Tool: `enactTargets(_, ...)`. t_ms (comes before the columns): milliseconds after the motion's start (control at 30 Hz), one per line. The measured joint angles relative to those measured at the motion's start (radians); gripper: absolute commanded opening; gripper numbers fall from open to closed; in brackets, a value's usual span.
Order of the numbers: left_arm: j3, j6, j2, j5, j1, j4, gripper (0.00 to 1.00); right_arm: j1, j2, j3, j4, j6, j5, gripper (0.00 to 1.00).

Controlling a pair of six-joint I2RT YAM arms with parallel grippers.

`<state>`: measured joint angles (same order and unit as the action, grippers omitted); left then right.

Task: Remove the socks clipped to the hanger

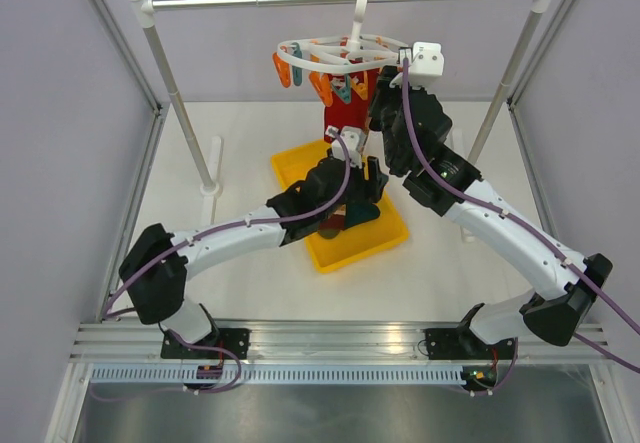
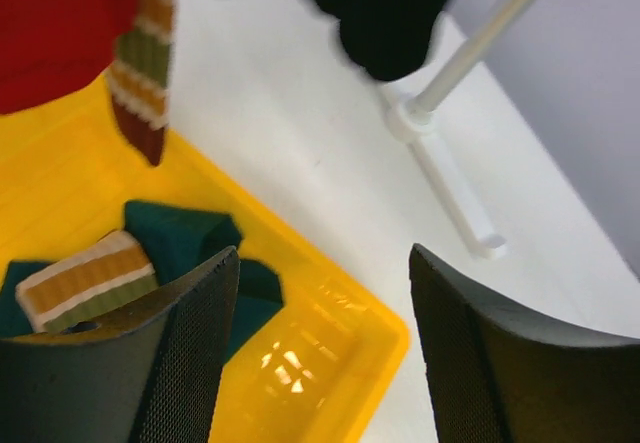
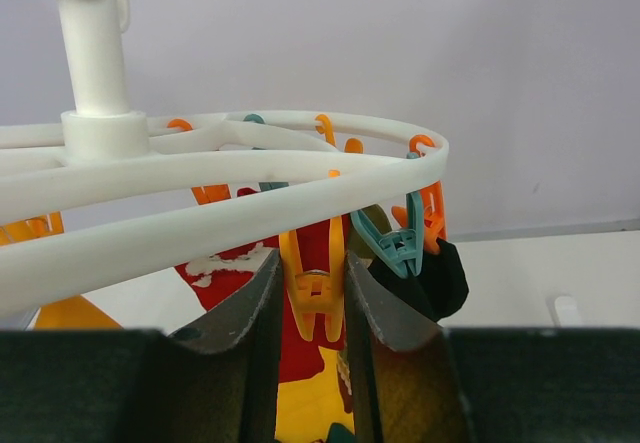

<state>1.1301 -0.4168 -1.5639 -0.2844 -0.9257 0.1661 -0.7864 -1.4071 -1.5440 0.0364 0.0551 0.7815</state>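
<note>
At the far hanger [image 3: 250,178], right pincer [image 3: 312,298] pinches an orange clip [image 3: 314,263]. The red sock [image 1: 352,103] looks limp and light, so grip mid-fabric. The left pincer [image 2: 322,263] is wide and empty over the yellow tray [image 2: 345,348].

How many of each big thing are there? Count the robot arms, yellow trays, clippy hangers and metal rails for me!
robot arms: 2 (left arm, right arm)
yellow tray: 1
hanger: 1
metal rail: 1
total: 5
</note>
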Motion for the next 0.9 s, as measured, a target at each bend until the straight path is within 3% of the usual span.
enactTargets(200,0.204,0.041,-0.110,-0.086,-0.075,0.066,0.76,0.000,0.002,-0.001,-0.010,0.013,-0.001,0.06)
enactTargets(467,0.406,0.053,-0.285,-0.243,-0.069,0.080,0.73,0.000,0.021,-0.003,-0.024,0.031,-0.001,0.06)
enactTargets(600,0.431,0.051,-0.313,-0.310,-0.069,0.076,0.58,-0.002,0.021,-0.008,-0.045,0.042,-0.005,0.06)
enactTargets(667,0.433,0.050,-0.315,-0.334,-0.069,0.076,0.47,-0.002,0.021,-0.011,-0.053,0.047,-0.006,0.06)
enactTargets(767,0.433,0.039,-0.315,-0.354,-0.069,0.078,0.22,-0.004,0.021,-0.013,-0.060,0.053,-0.007,0.06)
enactTargets(900,0.417,0.033,-0.313,-0.360,-0.069,0.101,0.03,-0.006,0.021,-0.013,-0.066,0.054,-0.007,0.06)
